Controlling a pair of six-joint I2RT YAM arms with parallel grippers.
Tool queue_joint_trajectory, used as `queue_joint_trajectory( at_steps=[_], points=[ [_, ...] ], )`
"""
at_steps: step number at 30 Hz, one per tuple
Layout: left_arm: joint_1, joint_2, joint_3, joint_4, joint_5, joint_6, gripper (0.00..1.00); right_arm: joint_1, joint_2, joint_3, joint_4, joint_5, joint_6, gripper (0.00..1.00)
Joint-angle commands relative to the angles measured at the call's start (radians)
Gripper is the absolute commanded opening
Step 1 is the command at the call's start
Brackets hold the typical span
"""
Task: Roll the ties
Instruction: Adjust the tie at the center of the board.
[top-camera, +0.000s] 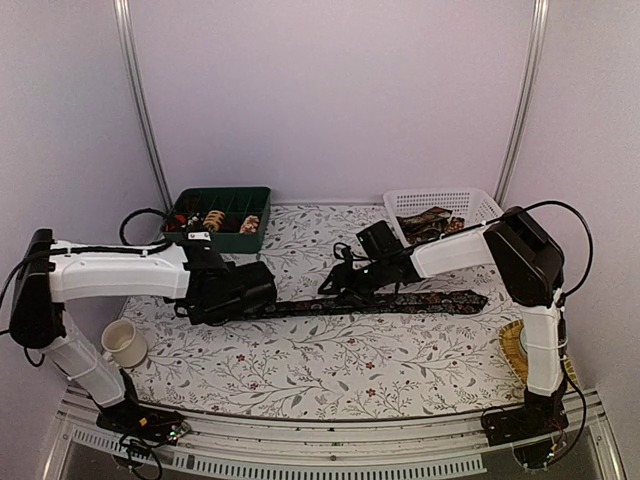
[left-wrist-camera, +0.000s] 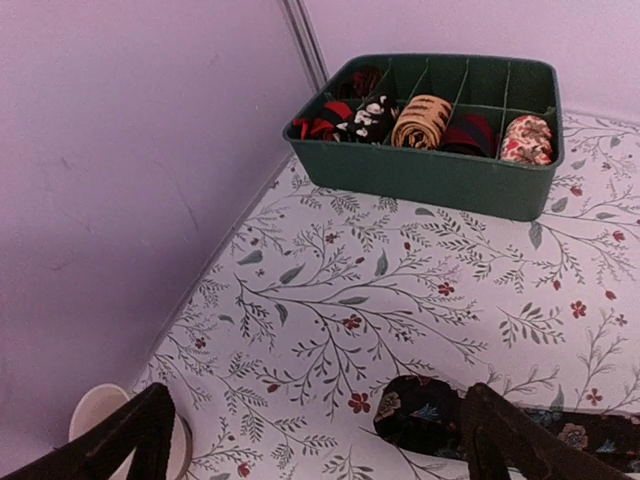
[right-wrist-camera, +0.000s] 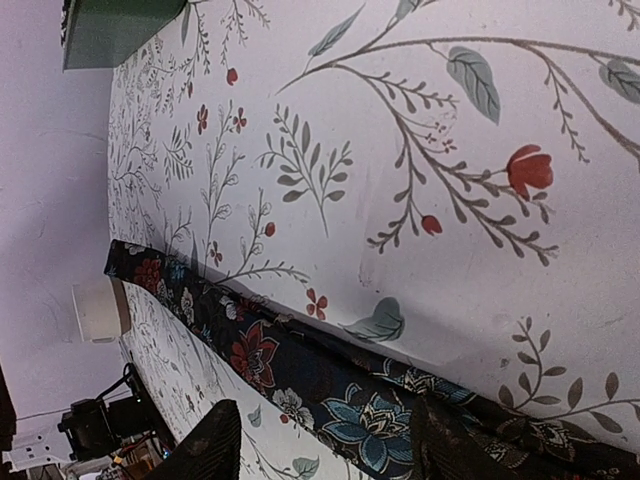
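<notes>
One tie (top-camera: 400, 302), dark with blue and red flowers, lies flat and unrolled across the middle of the table. Its narrow end (left-wrist-camera: 425, 415) rests on the table below my left gripper. My left gripper (left-wrist-camera: 318, 400) (top-camera: 245, 290) is open wide high above the table with nothing in it. My right gripper (right-wrist-camera: 325, 402) (top-camera: 340, 283) is open low over the tie (right-wrist-camera: 300, 375), one finger on each side of the strip. Several rolled ties (left-wrist-camera: 422, 120) sit in the green tray (left-wrist-camera: 420, 180) (top-camera: 238, 240). More ties (top-camera: 428, 224) lie loose in the white basket (top-camera: 470, 200).
A white cup (top-camera: 125, 343) (left-wrist-camera: 95, 420) stands near the left arm's base. A yellow round object (top-camera: 515, 350) lies by the right arm. Purple walls close in the left, back and right sides. The table carries a floral cloth (top-camera: 330, 360).
</notes>
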Motion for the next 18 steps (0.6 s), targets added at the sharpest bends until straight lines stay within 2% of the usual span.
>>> queue_joint_trajectory(
  at_steps=[1, 3, 6, 7, 11, 18],
  points=[
    [0.135, -0.194, -0.046, 0.405, 0.287, 0.466, 1.0, 0.004, -0.036, -0.066, -0.11, 0.089, -0.023, 0.6],
    [0.194, -0.339, -0.122, 0.648, 0.401, 0.611, 1.0, 0.004, -0.052, -0.072, -0.111, 0.094, -0.029, 0.62],
    [0.299, -0.487, -0.215, 0.855, 0.604, 0.737, 1.0, 0.004, -0.065, -0.073, -0.114, 0.091, -0.035, 0.63],
    [0.359, -0.517, -0.239, 0.888, 0.708, 0.745, 1.0, 0.005, -0.07, -0.072, -0.113, 0.09, -0.039, 0.63],
    [0.489, -0.536, -0.293, 0.92, 0.904, 0.707, 1.0, 0.005, -0.097, -0.07, -0.111, 0.102, -0.05, 0.64],
    [0.608, -0.453, -0.413, 1.054, 1.194, 0.605, 1.0, 0.005, -0.179, -0.072, -0.118, 0.171, -0.104, 0.65]
  ],
)
